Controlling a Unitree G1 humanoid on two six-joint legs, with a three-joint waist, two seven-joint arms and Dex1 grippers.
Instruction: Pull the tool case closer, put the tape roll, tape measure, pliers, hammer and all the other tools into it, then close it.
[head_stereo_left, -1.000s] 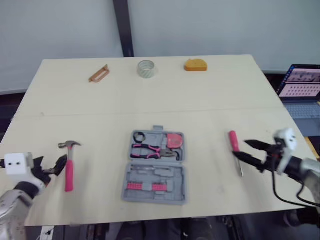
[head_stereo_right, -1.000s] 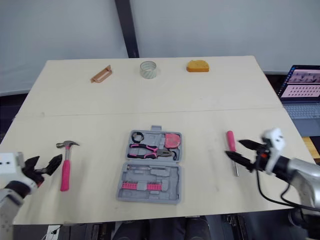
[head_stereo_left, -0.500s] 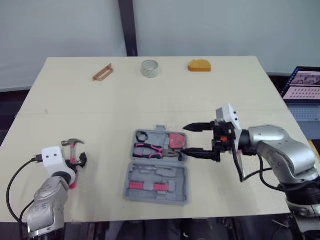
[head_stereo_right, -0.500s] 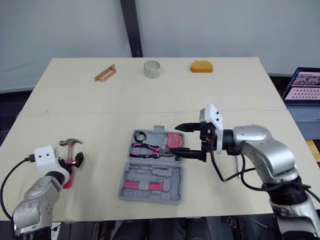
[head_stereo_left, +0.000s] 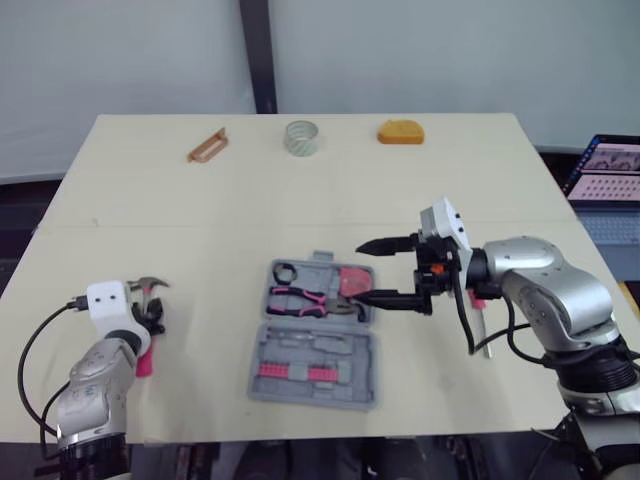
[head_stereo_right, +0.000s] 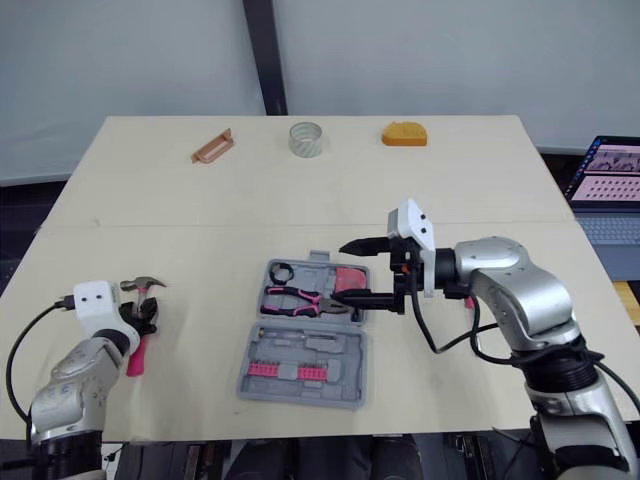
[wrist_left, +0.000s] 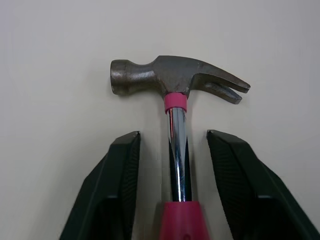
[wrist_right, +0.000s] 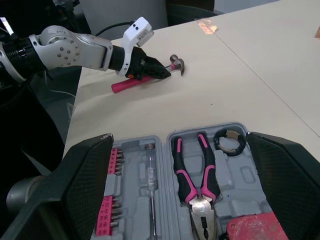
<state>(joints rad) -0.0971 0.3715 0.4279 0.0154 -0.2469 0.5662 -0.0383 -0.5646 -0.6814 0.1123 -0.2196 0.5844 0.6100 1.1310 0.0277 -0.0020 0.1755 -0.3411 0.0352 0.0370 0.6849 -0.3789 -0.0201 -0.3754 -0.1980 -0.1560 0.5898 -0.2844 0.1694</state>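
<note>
The grey tool case (head_stereo_left: 262, 352) lies open at the middle of the table, with pink pliers (head_stereo_left: 300, 298), a small black tape roll (head_stereo_left: 283, 272) and a red tape measure (head_stereo_left: 350, 282) in it. My right gripper (head_stereo_left: 360, 272) is open at the case's right edge, its fingers spanning the tray in the right wrist view (wrist_right: 178, 136). On the left lies the hammer (wrist_left: 177, 80) with its pink handle (head_stereo_left: 143, 360). My left gripper (wrist_left: 173, 134) is part open, one finger on each side of the steel shaft just below the head, not touching it.
A pink screwdriver (head_stereo_left: 484, 335) lies partly behind my right forearm. Along the far edge sit a brown handle-shaped piece (head_stereo_left: 207, 146), a clear tape roll (head_stereo_left: 299, 137) and an orange-yellow block shaped like a bread slice. A laptop (head_stereo_left: 605, 170) stands off the right side.
My right gripper swung from beside the screwdriver over to the case's right edge. My left gripper moved onto the hammer and up its shaft toward the head. The camera shifted slightly.
</note>
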